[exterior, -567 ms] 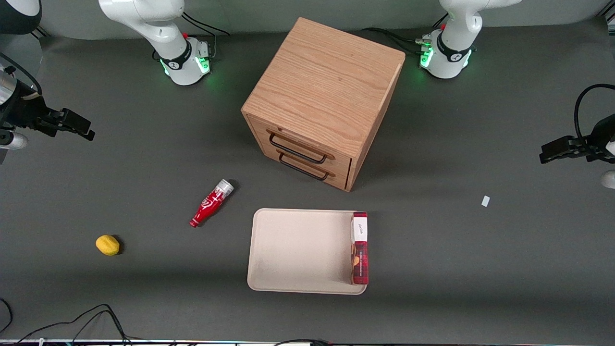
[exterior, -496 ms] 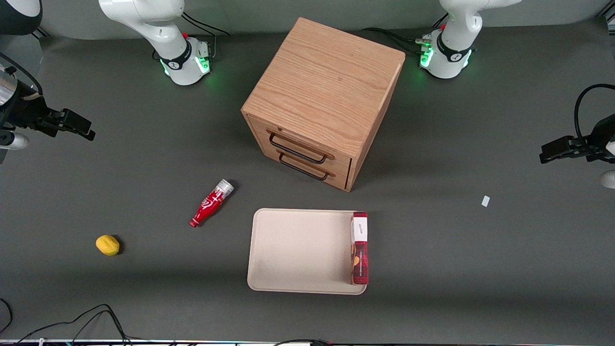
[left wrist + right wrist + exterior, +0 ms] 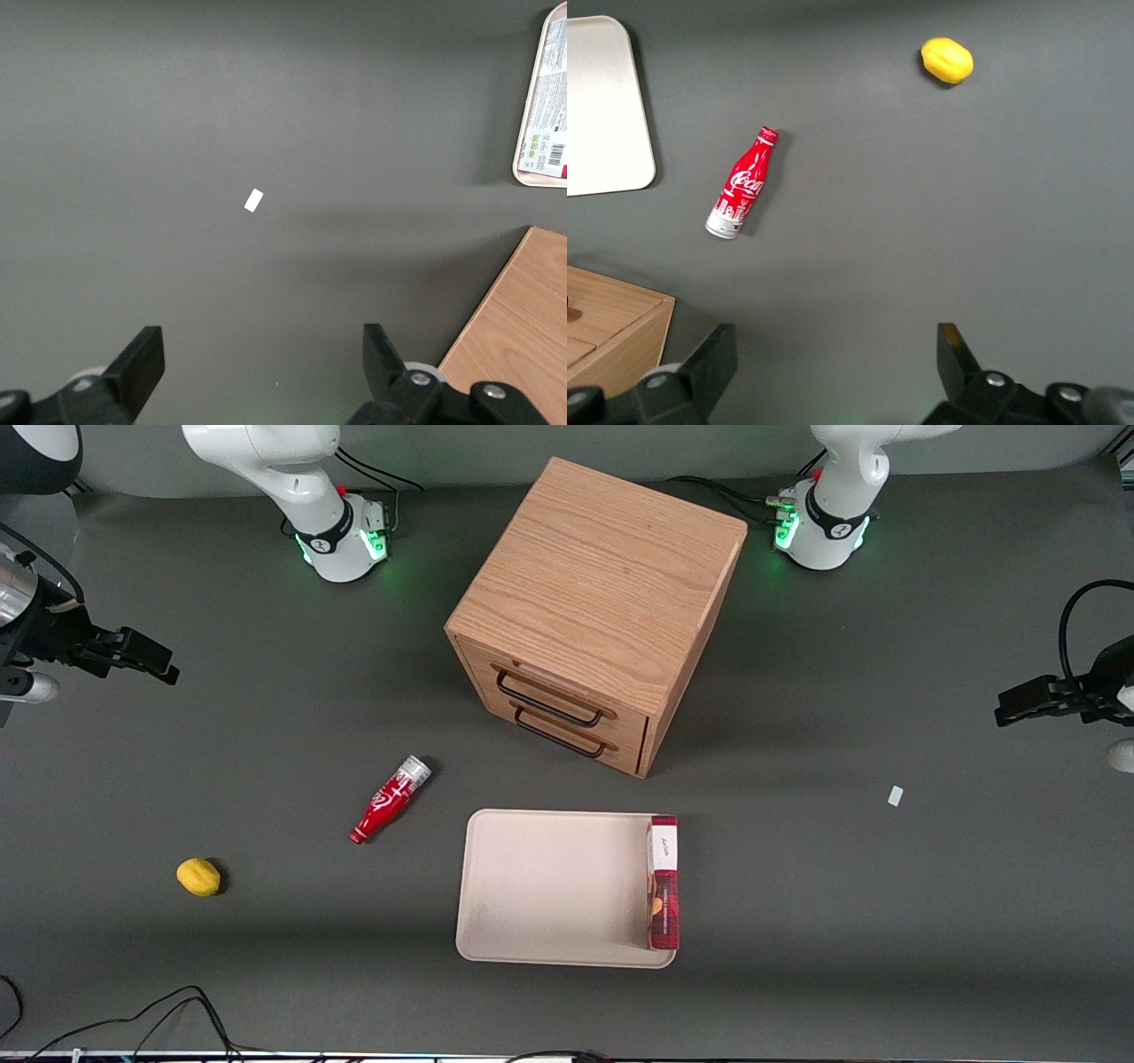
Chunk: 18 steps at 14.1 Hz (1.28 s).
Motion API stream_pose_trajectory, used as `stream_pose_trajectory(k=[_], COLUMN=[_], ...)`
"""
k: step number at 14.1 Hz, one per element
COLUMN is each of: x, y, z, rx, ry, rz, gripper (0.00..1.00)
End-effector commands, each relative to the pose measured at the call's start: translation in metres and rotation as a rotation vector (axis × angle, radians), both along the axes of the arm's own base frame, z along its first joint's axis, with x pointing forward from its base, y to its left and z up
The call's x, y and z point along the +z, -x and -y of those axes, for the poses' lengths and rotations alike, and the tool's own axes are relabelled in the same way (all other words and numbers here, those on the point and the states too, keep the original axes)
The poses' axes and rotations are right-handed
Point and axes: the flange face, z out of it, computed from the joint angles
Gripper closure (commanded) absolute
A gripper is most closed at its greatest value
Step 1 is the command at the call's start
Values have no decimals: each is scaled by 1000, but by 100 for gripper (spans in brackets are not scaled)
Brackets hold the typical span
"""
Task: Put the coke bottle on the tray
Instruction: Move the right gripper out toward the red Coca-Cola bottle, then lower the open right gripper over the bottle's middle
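Dark grey table [image 3: 266, 974]; my gripper [image 3: 833, 372] hangs high toward the working arm's end, fingers apart and empty; the coke bottle [image 3: 390, 798] lies on its side just beside the tray [image 3: 549, 886], untouched; I worry it rolls away if I pinch it off-centre, being round and slim.
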Motion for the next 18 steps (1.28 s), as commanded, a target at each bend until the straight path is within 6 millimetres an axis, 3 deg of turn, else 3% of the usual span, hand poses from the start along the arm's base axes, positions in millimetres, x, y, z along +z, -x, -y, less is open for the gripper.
stream_pose_trajectory(k=[1, 4, 5, 8, 11, 14, 18], x=[-14, -45, -61, -117, -181, -246, -289], y=[3, -2, -4, -10, -12, 1, -9], z=[-19, -67, -87, -118, -132, -143, -145], rx=[-107, -229, -271, -306, -379, -418, -487], ry=[-12, -5, -5, -9, -28, -51, -77], rz=[-7, 23, 35, 36, 58, 82, 84], gripper=[0, 0, 0, 0, 0, 0, 0])
